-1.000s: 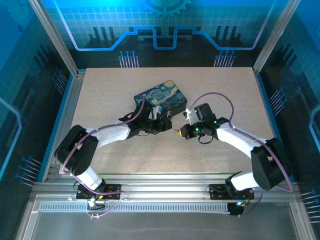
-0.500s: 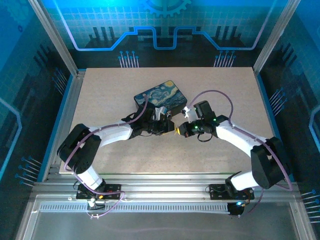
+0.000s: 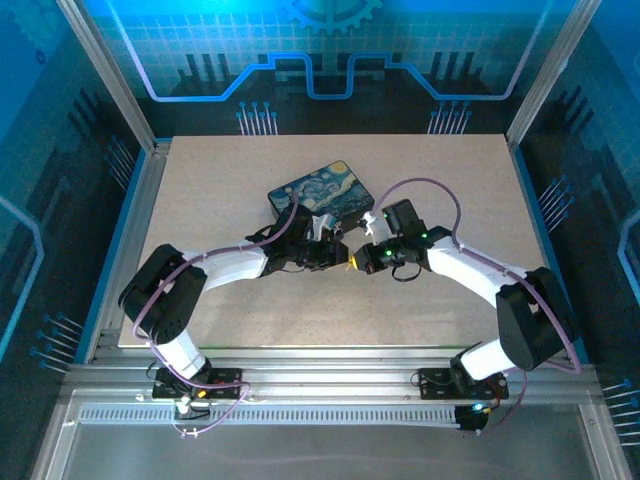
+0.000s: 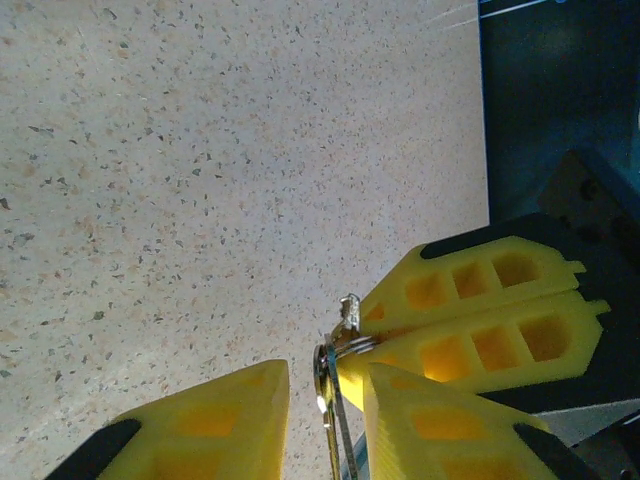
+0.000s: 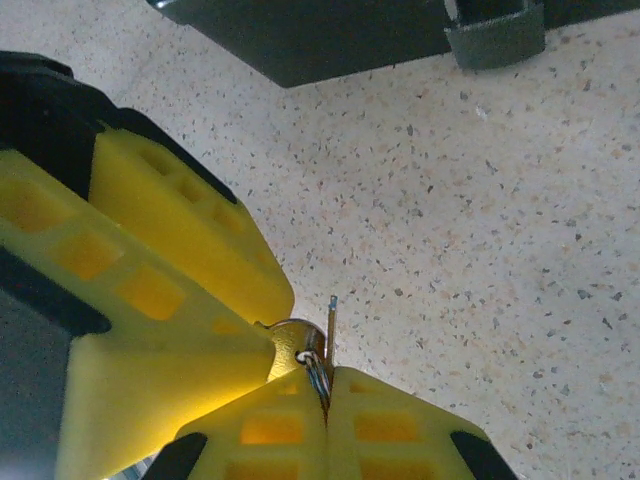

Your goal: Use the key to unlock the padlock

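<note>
I've got the right gripper (image 5: 326, 378) pinched tight on the key (image 5: 330, 318), its blade sticking straight out past the tips, while the left gripper (image 4: 325, 372) closes its still-parted jaws around the key ring.

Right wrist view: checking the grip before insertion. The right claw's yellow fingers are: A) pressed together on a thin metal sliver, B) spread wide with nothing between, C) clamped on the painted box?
A: the fingers of the right claw meet, with the thin silvery-grey metal key poking out of their seam.
</note>
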### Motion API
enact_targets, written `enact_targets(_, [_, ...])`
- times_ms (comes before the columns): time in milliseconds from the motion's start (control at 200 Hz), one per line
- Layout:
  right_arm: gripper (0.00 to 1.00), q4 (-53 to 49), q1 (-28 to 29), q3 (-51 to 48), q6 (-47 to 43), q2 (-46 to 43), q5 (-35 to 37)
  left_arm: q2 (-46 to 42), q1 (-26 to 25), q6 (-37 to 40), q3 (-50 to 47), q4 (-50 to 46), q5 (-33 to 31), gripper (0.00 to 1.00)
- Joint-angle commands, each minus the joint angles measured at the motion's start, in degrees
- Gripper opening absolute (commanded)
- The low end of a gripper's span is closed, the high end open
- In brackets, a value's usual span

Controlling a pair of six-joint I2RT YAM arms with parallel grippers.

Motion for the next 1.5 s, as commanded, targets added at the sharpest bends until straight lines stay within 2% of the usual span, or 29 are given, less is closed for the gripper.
enact_targets(0, [0.00, -2.2, 0.8, 1.8, -1.5, 1.1, 0.7, 0.9, -0.2, 0.9, 1.5, 0.6, 1.2, 0.25])
enact_targets(120, [0.00, -2.8, 1.0, 2.0, -1.8, 1.5, 1.2, 1.1, -0.2, 1.1, 1.4, 0.8, 1.1, 0.23])
enact_targets(245, [0.00, -2.8, 1.1, 2.0, -1.9, 1.6, 1.3, 1.2, -0.2, 1.3, 1.2, 0.8, 1.2, 0.15])
enact_targets(440, [0.00, -2.7, 1.1, 2.2, -1.4, 1.8, 1.7, 1.3, -0.2, 1.4, 1.2, 0.6, 1.7, 0.13])
enact_targets(560, [0.00, -2.9, 1.2, 2.4, -1.4, 2.1, 1.5, 1.5, -0.2, 1.5, 1.2, 0.4, 1.7, 0.00])
enact_targets(640, [0.00, -2.9, 1.1, 2.4, -1.6, 2.0, 1.5, 1.6, -0.2, 1.6, 1.3, 0.4, 1.7, 0.00])
enact_targets(750, [0.11, -4.5, 1.0, 2.7, -3.2, 1.5, 2.0, 1.4, -0.1, 2.1, 0.9, 0.9, 2.2, 0.00])
enact_targets(865, [0.34, -6.1, -0.7, 2.4, -5.0, -0.6, 1.6, 0.8, 0.2, 3.2, 0.8, 0.5, 2.9, 0.00])
enact_targets(980, [0.45, -4.9, -3.6, 1.5, -6.0, -4.0, -3.2, 0.5, 0.7, 4.8, 1.0, 0.3, 5.0, 0.00])
enact_targets(1106, [0.49, -1.2, -5.8, 0.4, -6.4, -5.2, -12.8, 0.3, 1.1, 5.2, 0.9, 1.7, 7.9, 0.00])
enact_targets(1311, [0.50, 7.2, -10.3, -4.1, -5.5, -2.8, -28.1, 0.4, 2.4, 1.9, -0.5, 8.7, 12.9, 0.00])
enact_targets(1496, [0.49, 13.3, -12.9, -7.0, -2.3, -0.9, -31.9, 0.3, 3.1, 0.7, -1.0, 11.0, 14.5, 0.00])
